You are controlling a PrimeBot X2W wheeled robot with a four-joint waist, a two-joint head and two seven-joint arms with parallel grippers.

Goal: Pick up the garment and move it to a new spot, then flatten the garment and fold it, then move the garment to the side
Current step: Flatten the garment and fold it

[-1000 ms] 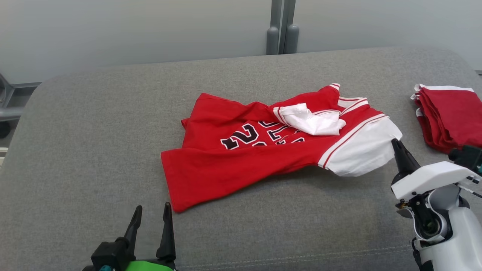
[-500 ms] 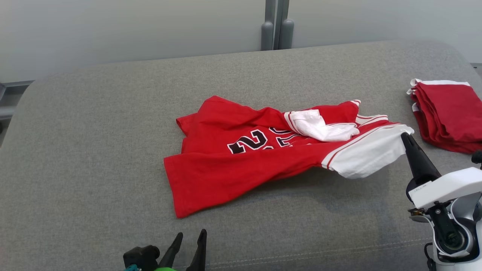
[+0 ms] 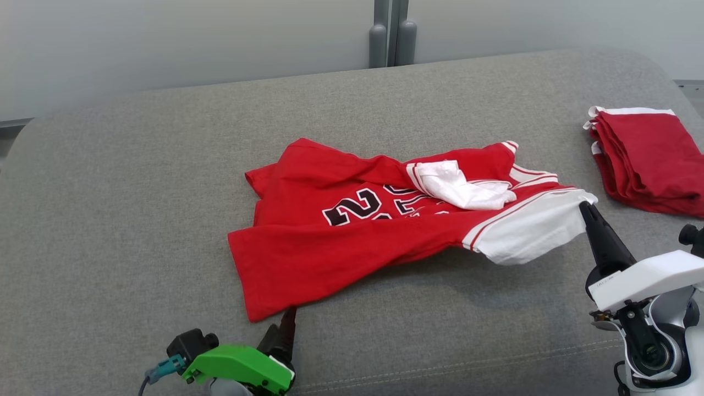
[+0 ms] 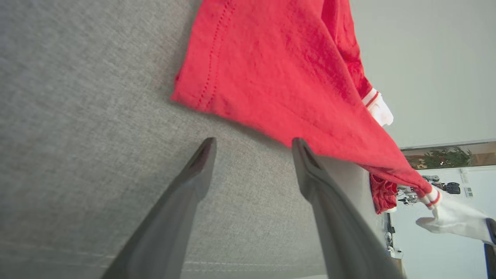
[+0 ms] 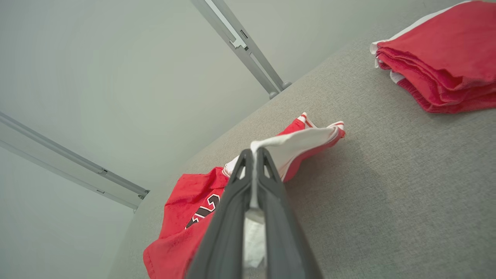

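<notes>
Red jersey (image 3: 352,242) with dark numerals lay crumpled near the middle of the grey upholstered surface (image 3: 137,192); my right claw (image 3: 585,209), jaws pressed together, pinched the edge of the white sleeve (image 3: 528,234) and held that end raised off the upholstery; my left claw (image 4: 252,143) hung spread wide and empty at the near hem corner, one fingertip just beside the cloth; a folded stack of red garments (image 3: 649,159) sat well apart at the right edge; a pale wall (image 3: 165,44) stood behind.
</notes>
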